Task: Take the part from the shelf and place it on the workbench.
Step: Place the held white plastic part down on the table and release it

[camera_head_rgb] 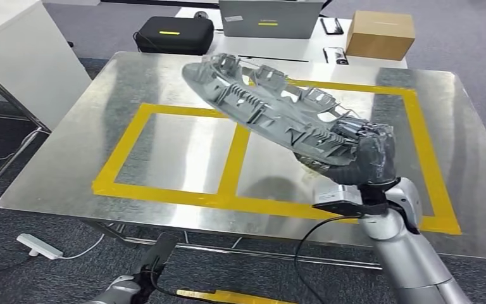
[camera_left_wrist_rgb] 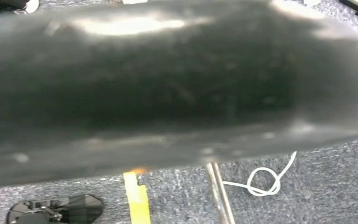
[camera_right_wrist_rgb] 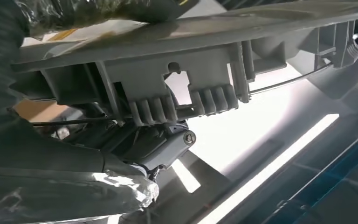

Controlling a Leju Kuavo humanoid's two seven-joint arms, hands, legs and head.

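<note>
A: Largest first: facing a steel workbench, marked off by a yellow tape frame split into two bays. Step in hand?

B: Carrying, judged to be close to the end. Clear of the shelf, to go by the position, but not yet set down.

A: Where, exactly?

B: Holding the part, a round grey wheel cover of ribbed plastic, in the air above the workbench. Tilted, with the far end higher and the near end low over the right-hand bay. Touching the metal nowhere, as far as can be seen.

A: Grip?

B: Taken at the near end only, by the right hand, with fingers wrapped tight around the edge. Borne out from the right wrist, looking close along the ribbed side.

A: And the other?

B: Hanging low, below the near edge of the workbench: the left hand, carrying nothing visible. Cannot tell whether spread or curled; too blurred and too small to judge.

A: Next move?

B: Probably calls for lowering and levelling together, so as to land flat inside a taped bay. Only then loosening the fingers. Worth going slowly: gripped at one end, likely to swing or tip.
</note>
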